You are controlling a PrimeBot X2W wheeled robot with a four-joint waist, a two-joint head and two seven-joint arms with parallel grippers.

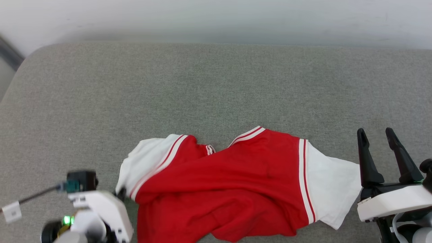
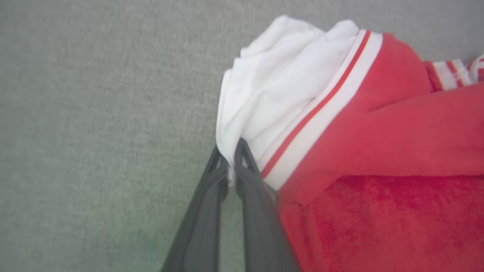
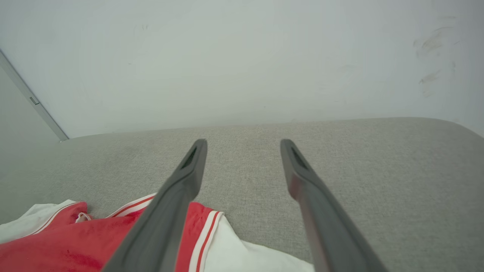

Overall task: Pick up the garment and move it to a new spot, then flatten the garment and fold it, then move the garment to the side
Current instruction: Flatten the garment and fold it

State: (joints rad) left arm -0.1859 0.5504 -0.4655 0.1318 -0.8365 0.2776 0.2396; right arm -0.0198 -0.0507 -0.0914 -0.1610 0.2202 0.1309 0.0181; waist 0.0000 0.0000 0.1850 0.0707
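Note:
The garment (image 1: 229,189) lies crumpled near the front edge of the grey cushion (image 1: 216,87), plain red side up, with a white sleeve at each end. In the left wrist view my left gripper (image 2: 230,150) is shut on the edge of the garment's (image 2: 378,151) white left sleeve (image 2: 272,90). In the head view the left gripper (image 1: 120,194) meets that sleeve (image 1: 145,158), its fingers mostly hidden by the wrist. My right gripper (image 1: 376,135) stands open just right of the other white sleeve (image 1: 332,189), nothing between its fingers (image 3: 189,177). The garment (image 3: 75,245) lies below and left of the right gripper (image 3: 244,142).
The grey cushion (image 3: 359,158) stretches wide behind and beside the garment. A pale wall (image 1: 216,17) rises behind its far edge. A cable with a white tag (image 1: 11,212) hangs off my left wrist.

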